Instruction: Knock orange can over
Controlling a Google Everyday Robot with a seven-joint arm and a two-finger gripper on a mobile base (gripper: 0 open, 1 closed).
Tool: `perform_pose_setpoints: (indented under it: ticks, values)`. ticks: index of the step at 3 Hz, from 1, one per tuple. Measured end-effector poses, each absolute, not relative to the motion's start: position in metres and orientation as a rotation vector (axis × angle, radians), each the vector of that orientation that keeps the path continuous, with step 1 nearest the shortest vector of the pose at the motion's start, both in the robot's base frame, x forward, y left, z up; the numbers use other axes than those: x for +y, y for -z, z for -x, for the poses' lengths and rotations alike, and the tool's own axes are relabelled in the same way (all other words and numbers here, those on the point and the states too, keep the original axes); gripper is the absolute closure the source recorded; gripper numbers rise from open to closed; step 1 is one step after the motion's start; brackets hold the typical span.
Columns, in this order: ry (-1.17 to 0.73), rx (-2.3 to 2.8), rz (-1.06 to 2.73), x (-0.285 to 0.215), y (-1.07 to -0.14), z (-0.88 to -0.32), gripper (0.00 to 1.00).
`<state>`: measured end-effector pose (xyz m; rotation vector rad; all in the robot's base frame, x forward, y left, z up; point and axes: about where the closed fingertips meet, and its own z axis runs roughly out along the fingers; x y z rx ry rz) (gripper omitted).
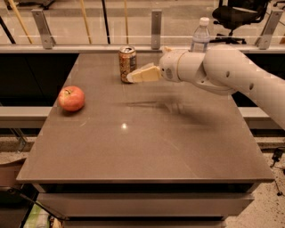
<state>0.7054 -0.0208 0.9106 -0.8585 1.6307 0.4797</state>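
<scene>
The orange can (pixel 127 63) stands upright near the back edge of the brown table (pixel 142 138), left of centre. My gripper (pixel 133 76) reaches in from the right on a white arm, held above the table. Its pale fingertips are in front of the can, overlapping its lower right side in view but not yet touching it.
A red-orange apple (pixel 71 98) lies at the table's left side. A clear water bottle (pixel 201 36) with a white cap stands at the back right, partly behind my arm. A rail with posts runs behind the table. An office chair (pixel 240 13) stands far back right.
</scene>
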Motion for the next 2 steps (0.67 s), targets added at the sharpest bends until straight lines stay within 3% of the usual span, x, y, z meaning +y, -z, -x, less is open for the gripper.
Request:
perform_pose_setpoints:
  ticks: [2]
  values:
    - [-0.563,1.557,0.88,0.002,-0.91,-0.733,0.0]
